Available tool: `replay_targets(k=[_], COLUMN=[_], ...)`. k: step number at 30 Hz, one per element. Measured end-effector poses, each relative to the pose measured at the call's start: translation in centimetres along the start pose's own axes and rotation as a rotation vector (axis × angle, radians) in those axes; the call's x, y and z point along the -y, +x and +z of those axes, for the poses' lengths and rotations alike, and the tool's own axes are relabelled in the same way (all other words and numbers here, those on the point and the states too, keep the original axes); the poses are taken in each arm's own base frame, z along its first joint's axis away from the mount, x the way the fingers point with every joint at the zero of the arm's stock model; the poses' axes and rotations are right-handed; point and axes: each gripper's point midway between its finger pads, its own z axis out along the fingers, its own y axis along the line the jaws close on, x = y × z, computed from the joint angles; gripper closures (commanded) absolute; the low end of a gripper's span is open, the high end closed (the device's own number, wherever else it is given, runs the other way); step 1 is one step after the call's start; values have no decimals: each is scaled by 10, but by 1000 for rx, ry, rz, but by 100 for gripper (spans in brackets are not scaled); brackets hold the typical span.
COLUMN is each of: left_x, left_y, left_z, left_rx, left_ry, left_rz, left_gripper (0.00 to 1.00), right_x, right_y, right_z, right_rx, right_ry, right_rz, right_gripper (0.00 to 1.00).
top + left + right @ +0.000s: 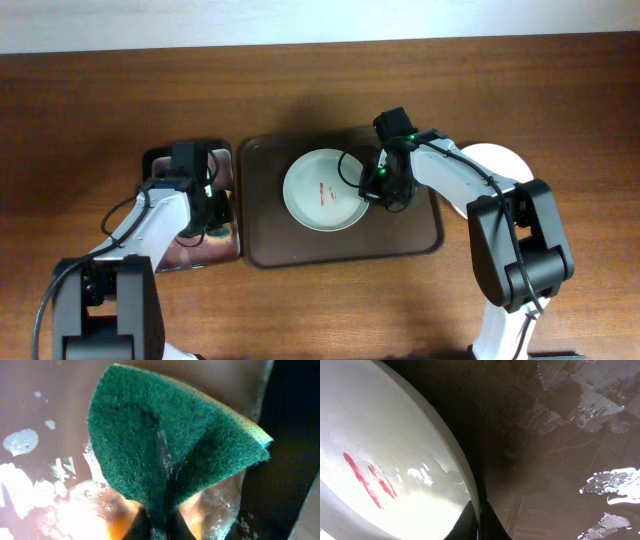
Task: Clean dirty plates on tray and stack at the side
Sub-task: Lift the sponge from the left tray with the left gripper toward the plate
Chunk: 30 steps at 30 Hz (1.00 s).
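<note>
The left arm reaches forward with the left gripper pinched tight on a green sponge, while the right arm bends inward, the right gripper clamped over a plate rim.

Wooden table: brown tray mid-table; smaller sponge tray just beside its left edge; probably a white plate just right, part-hidden.

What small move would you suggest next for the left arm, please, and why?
Probably carry the sponge over to the plate: the left hand grips it above the small tray, the plate shows red smears, and the right hand pinches its rim.
</note>
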Motion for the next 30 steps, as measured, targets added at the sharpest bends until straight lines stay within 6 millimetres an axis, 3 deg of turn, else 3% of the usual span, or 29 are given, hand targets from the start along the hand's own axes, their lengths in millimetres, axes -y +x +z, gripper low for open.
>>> replay_targets(k=[4, 8, 13, 18, 24, 30], left_x=[-3, 5, -5, -14, -15, -18], left_y=[-10, -44, -68, -89, -92, -92], left_z=[-10, -45, -67, -103, -127, -133], left_rx=[32, 174, 307, 457, 537, 557], left_ry=[-14, 15, -47, -104, -206, -271], left_rz=[18, 48, 63, 74, 124, 133], left_gripper=[100, 100, 100, 100, 100, 100], right_x=[0, 0, 0, 0, 0, 0], right_y=[0, 0, 0, 0, 0, 0], right_z=[0, 0, 0, 0, 0, 0], right_rx=[-2, -2, -2, -2, -2, -2], right_ry=[1, 1, 1, 1, 1, 1], right_rz=[0, 1, 1, 1, 1, 0], right_gripper=[96, 96, 96, 96, 96, 96])
